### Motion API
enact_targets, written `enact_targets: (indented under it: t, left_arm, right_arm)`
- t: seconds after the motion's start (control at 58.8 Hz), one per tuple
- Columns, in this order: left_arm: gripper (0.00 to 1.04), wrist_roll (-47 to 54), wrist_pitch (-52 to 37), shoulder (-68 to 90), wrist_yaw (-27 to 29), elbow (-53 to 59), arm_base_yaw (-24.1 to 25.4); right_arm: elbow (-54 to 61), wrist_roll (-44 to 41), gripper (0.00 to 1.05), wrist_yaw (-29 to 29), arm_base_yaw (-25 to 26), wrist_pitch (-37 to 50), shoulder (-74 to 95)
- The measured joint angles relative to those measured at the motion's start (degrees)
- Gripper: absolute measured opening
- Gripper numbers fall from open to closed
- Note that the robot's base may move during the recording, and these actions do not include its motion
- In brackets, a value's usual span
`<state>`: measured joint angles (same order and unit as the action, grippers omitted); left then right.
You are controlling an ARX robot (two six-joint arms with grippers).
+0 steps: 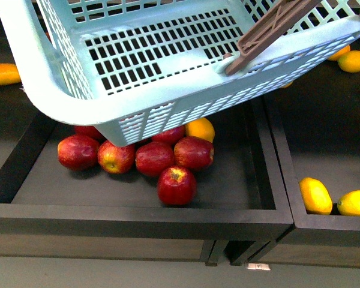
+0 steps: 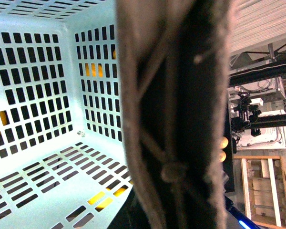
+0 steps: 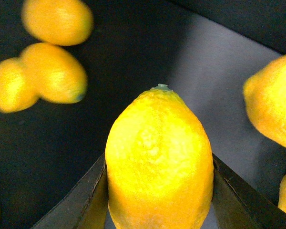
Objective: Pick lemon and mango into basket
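site: looks like mock grocery fruit stand set up in lab or workshop | shop cues: black display trays (image 1: pixel 138 213) holding red apples (image 1: pixel 154 158) and lemons (image 1: pixel 315 195), aqua shopping basket (image 1: pixel 78 111) | lab cues: metal framing (image 2: pixel 257 76), bare wooden crate (image 2: pixel 264 156)

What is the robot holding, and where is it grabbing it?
The right gripper pinches the lemon by its sides. The left gripper seems to hold the basket by its brown handle.

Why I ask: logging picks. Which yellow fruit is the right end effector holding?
The lemon filling the right wrist view, clamped in the right end effector; the other yellow fruits lie apart from it, ungripped.
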<state>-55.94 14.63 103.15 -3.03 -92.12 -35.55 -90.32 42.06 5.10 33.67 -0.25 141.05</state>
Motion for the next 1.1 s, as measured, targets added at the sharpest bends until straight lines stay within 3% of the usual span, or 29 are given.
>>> enact_targets:
  t: [0.187, 0.459, 0.646, 0.816, 1.105]
  left_arm:
    - [0.05, 0.02, 0.0, 0.0, 0.02, 0.0, 0.0]
    - [0.05, 0.0, 0.0, 0.0, 0.0, 0.0, 0.0]
    - [0.05, 0.02, 0.0, 0.0, 0.02, 0.0, 0.0]
    - [0.05, 0.0, 0.0, -0.02, -0.02, 0.0, 0.0]
    - [0.05, 0.04, 0.0, 0.0, -0.02, 0.0, 0.0]
  right_arm:
    - [15.96, -7.21, 0.49, 8.13, -1.03, 7.23, -18.43]
    - [31.06, -10.84, 0.49, 18.75, -5.64, 8.98, -42.53]
    - [35.36, -11.52, 0.49, 19.96, -11.28, 9.51, -52.76]
    - [38.27, -12.81, 0.49, 18.73, -20.81, 12.63, -60.04]
    - [38.27, -15.41, 0.49, 15.28, -32.54, 15.56, -61.13]
